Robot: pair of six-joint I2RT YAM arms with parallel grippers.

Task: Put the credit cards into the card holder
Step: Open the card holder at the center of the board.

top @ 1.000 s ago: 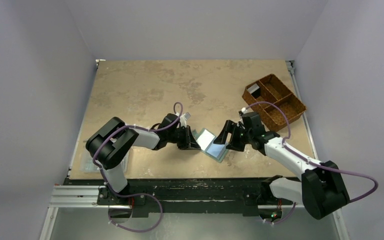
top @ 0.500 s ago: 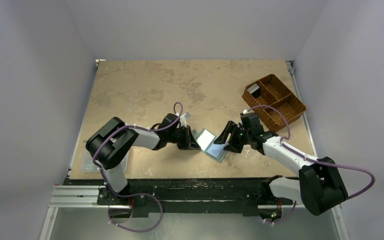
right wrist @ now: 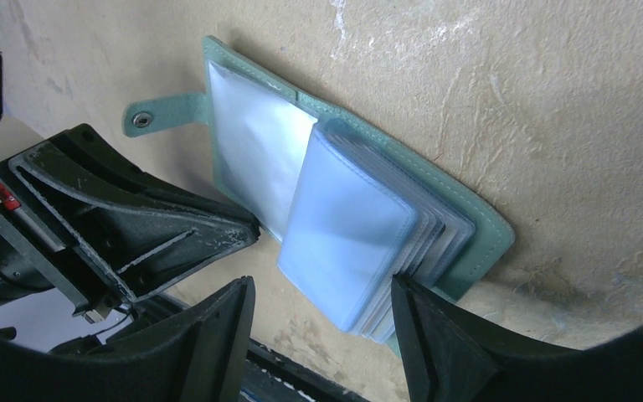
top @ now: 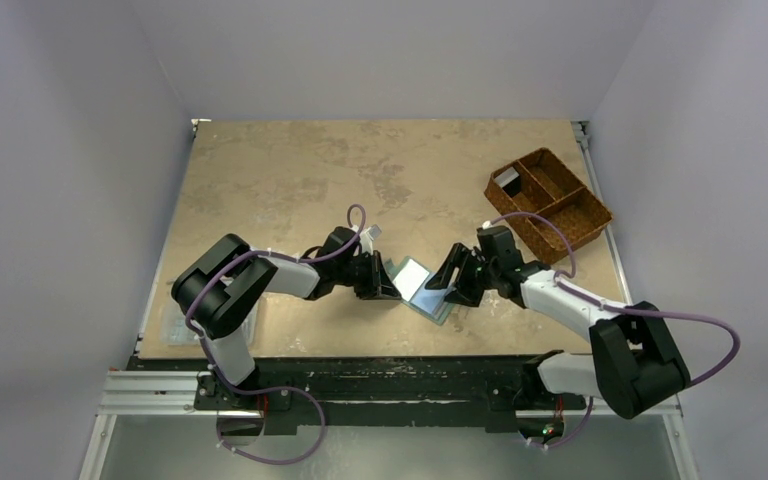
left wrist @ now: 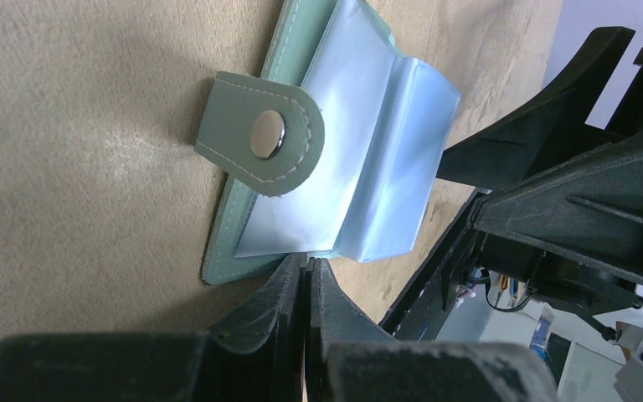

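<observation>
The card holder (top: 422, 288) lies open on the table between both grippers, grey-green outside with pale blue clear sleeves (right wrist: 347, 243) fanned up from its spine. Its snap tab (left wrist: 264, 134) sticks out over the table. My left gripper (top: 392, 283) is shut, its tips (left wrist: 306, 266) against the holder's edge; whether they pinch it I cannot tell. My right gripper (right wrist: 322, 331) stands open, its fingers either side of the lower corner of the sleeve stack, just short of it. No credit cards show in any view.
A brown woven divided basket (top: 574, 181) sits at the back right with a small dark-and-white object in one compartment. A clear plastic box (top: 175, 325) lies at the table's near left edge. The black table rail runs just below the holder.
My right gripper has edged left toward the card holder and its jaws have narrowed a little. The left gripper and the holder have stayed put.
</observation>
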